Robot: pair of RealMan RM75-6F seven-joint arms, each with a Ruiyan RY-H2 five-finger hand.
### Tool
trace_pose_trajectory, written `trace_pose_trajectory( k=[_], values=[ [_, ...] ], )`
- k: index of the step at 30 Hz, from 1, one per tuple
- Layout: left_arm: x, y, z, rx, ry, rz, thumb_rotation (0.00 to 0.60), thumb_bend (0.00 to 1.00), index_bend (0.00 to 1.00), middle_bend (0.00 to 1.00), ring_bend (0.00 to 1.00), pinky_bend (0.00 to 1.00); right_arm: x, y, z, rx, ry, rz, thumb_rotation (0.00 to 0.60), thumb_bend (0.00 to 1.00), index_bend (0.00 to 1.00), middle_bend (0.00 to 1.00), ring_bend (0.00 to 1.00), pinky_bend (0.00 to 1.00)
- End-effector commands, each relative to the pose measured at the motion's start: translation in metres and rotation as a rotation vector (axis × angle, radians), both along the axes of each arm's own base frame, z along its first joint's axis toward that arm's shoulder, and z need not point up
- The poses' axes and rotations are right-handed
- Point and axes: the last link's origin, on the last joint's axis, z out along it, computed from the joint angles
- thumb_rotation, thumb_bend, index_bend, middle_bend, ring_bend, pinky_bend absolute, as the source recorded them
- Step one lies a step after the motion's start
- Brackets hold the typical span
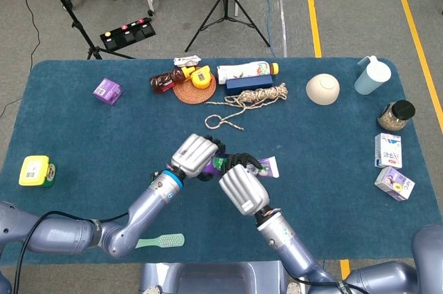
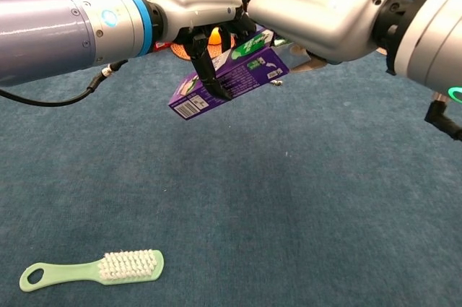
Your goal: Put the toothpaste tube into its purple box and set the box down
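Observation:
Above the blue table [image 1: 83, 135], my left hand [image 1: 196, 155] grips the purple box [image 2: 231, 79] from above, its dark fingers [image 2: 209, 68] wrapped round the box's middle. The box hangs tilted, barcode end down to the left and the other end raised toward my right hand [image 2: 325, 0]. In the head view only a short piece of the box [image 1: 218, 163] shows between the two hands. My right hand [image 1: 243, 189] holds the toothpaste tube [image 1: 267, 167] at the box's raised end. The tube's white tail sticks out to the right; how deep it sits is hidden.
A green toothbrush [image 2: 94, 269] lies near the front edge [image 1: 160, 241]. At the back are a small purple box [image 1: 107, 90], bottles on a coaster [image 1: 190, 81], a rope [image 1: 249, 100] and a bowl [image 1: 322, 89]. Cartons [image 1: 389, 150] stand at the right, a yellow item [image 1: 34, 171] at the left.

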Motion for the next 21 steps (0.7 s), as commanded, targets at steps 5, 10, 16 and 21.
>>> trace_pose_trajectory(
  k=[5,10,16,21],
  values=[
    [0.001,-0.001,-0.003,-0.007,-0.015,0.000,0.600,0.18,0.42,0.39,0.33,0.56,0.002,0.002,0.007,-0.019,-0.024,0.006,0.600,0.27,0.07,0.13,0.29,0.67],
    [0.001,0.000,-0.003,-0.004,-0.029,-0.001,0.600,0.18,0.42,0.39,0.33,0.56,0.004,0.003,0.014,-0.021,-0.050,-0.002,0.600,0.21,0.06,0.08,0.21,0.64],
    [-0.001,0.001,-0.006,-0.007,-0.042,0.007,0.600,0.18,0.43,0.40,0.33,0.57,0.011,0.005,0.030,-0.050,-0.080,0.002,0.600,0.22,0.06,0.07,0.20,0.63],
    [-0.002,0.001,-0.006,-0.010,-0.056,0.006,0.600,0.18,0.43,0.40,0.33,0.57,0.010,0.000,0.039,-0.081,-0.096,-0.007,0.600,0.22,0.06,0.07,0.20,0.63]
  ],
)
